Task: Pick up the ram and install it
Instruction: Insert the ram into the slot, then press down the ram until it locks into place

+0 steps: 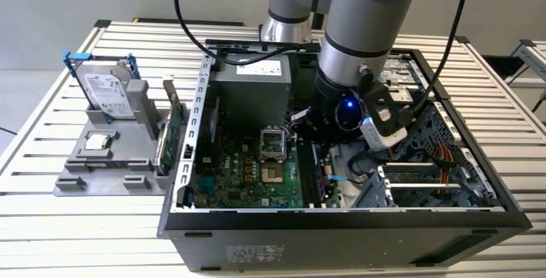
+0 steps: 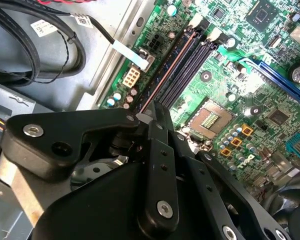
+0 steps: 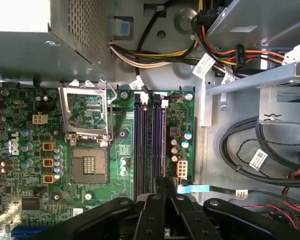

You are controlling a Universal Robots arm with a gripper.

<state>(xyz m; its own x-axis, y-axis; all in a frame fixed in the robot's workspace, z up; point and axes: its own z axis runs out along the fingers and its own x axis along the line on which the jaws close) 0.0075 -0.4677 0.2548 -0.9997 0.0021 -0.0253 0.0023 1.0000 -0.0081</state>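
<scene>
The ram (image 2: pixel 170 70) stands on edge in the memory slot nearest the motherboard's outer edge, showing as a thin brownish line; in the first wrist view it is a narrow strip (image 3: pixel 162 145). In the exterior view it is a dark stick (image 1: pixel 316 170) inside the open case. My gripper (image 2: pixel 156 107) is down inside the case over the middle of that slot. Its black fingers (image 3: pixel 165 186) are shut together with their tips at the ram's middle. I cannot tell whether they touch it.
The motherboard (image 1: pixel 247 176) lies in the open computer case (image 1: pixel 341 217), its empty processor socket (image 3: pixel 90 167) beside the slots. Cables (image 3: pixel 250 150) and the drive cage crowd the other side. Outside the case, a grey stand (image 1: pixel 102 163) holds a hard drive (image 1: pixel 107 92) and a green card (image 1: pixel 175 137).
</scene>
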